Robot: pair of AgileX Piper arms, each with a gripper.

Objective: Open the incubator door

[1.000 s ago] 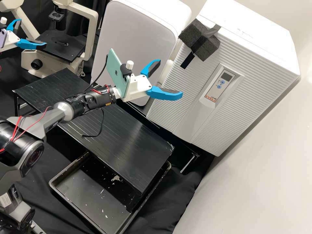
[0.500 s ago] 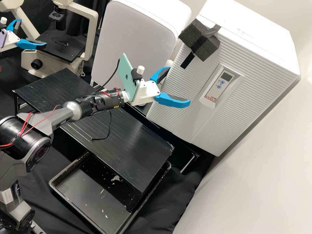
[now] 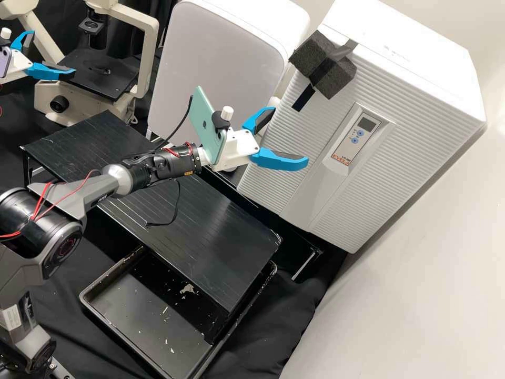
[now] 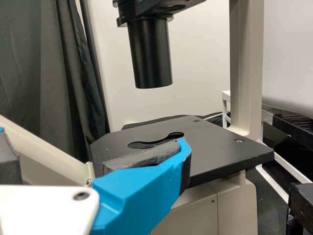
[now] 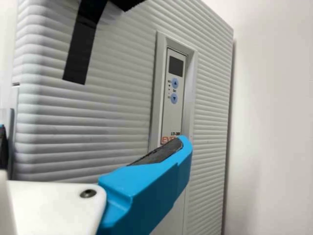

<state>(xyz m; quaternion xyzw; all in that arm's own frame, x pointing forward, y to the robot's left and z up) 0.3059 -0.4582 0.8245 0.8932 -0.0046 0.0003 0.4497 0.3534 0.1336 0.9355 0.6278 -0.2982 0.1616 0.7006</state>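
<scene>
Risk: pushing, not pulling
My right gripper (image 3: 290, 137), spread wide and empty, could press the incubator door (image 3: 363, 195) just ahead if it misses the near edge.

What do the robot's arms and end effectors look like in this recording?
The right arm is dark grey and black, with loose red wires along it. The right end effector and left end effector are white, each with two curved, bright blue fingers lined with dark pads. A teal phone is mounted on the right, a purple one on the left.
</scene>
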